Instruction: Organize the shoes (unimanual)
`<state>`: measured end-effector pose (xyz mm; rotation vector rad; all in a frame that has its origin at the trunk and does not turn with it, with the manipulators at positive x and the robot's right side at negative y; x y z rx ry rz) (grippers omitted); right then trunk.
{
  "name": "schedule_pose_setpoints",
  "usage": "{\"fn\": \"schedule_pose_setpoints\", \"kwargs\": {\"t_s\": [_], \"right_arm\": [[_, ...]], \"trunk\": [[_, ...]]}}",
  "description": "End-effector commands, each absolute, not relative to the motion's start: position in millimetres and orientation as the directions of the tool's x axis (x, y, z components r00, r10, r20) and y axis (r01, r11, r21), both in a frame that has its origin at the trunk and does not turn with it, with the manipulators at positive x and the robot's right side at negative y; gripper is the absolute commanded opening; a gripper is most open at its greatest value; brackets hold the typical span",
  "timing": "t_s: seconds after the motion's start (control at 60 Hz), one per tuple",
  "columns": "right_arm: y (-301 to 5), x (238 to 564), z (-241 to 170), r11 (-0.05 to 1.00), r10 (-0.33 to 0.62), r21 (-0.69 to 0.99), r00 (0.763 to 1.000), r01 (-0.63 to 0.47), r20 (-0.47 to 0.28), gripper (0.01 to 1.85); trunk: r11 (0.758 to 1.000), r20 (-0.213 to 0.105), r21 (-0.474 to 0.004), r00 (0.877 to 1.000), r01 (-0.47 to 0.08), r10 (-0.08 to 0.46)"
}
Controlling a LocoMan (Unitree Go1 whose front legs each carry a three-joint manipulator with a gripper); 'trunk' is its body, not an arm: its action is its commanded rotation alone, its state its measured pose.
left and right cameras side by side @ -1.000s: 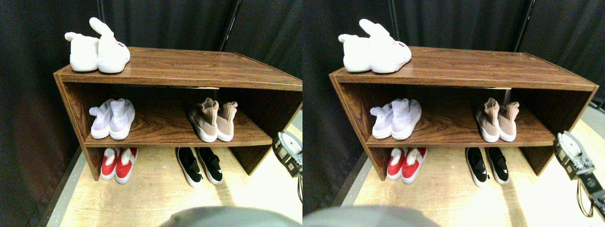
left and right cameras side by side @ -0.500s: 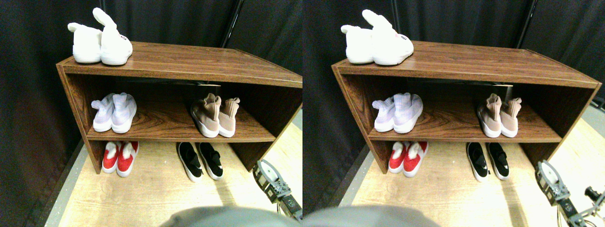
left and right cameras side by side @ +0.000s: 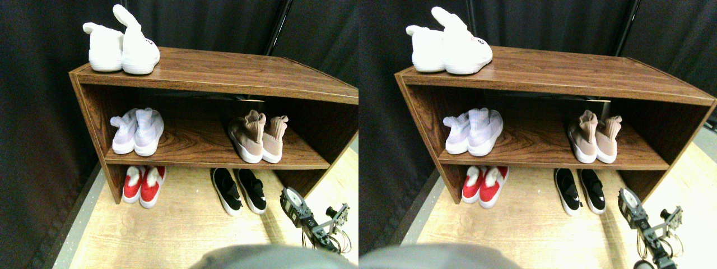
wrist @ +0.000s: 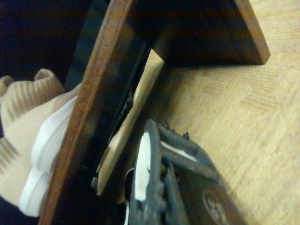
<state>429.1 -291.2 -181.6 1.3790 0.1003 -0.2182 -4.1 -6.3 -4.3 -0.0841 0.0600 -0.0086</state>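
The tan knit sneakers point(left and right cameras side by side: 257, 137) stand as a pair on the right of the middle shelf, heels toward me. In the wrist view the tan sneakers point(wrist: 28, 140) show beside the shelf board's edge point(wrist: 89, 117). Below them, the black slip-ons point(left and right cameras side by side: 238, 190) sit side by side on the floor under the shelf. My right gripper point(left and right cameras side by side: 291, 200) hangs low over the floor, just right of the black pair and in front of the rack's right side panel. It holds nothing that I can see.
The brown wooden rack point(left and right cameras side by side: 224, 73) carries white bunny slippers point(left and right cameras side by side: 122, 42) on top and lavender sneakers point(left and right cameras side by side: 137, 131) on the middle shelf's left. Red slippers point(left and right cameras side by side: 143, 185) sit on the floor at the lower left. Dark curtains hang behind.
My right gripper has dropped from beside the rack's right end down to the floor and swung left toward the black slip-ons. The camera has shifted a little. The shoes have not moved.
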Motion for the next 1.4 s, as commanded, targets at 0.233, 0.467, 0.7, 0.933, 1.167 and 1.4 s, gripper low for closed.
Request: {"fn": "schedule_pose_setpoints", "kwargs": {"t_s": [0.233,0.467,0.7,0.933,1.167,1.4], "right_arm": [[-306.0,461.8,-195.7,0.140,-0.142,0.962,0.966,0.236,-0.217,0.06],[-307.3,474.6,-207.1,0.129,-0.189,0.950,0.948,0.284,-0.258,0.06],[-304.3,481.2,-218.5,0.113,-0.183,0.944,0.940,0.311,-0.288,0.06],[-287.1,481.2,-225.4,0.116,-0.148,0.939,0.940,0.325,-0.308,0.06],[-272.0,485.2,-229.5,0.096,-0.148,0.924,0.923,0.370,-0.355,0.06],[-261.7,486.0,-232.9,0.114,-0.109,0.922,0.927,0.369,-0.358,0.06]], "trunk": [[0.993,-0.076,-0.118,0.997,-0.019,0.010],[0.992,-0.075,-0.126,0.997,-0.030,0.021],[0.990,-0.077,-0.134,0.996,-0.047,0.037],[0.987,-0.083,-0.142,0.994,-0.076,0.064],[0.983,-0.089,-0.154,0.993,-0.096,0.083],[0.983,-0.093,-0.155,0.992,-0.099,0.085]]}}
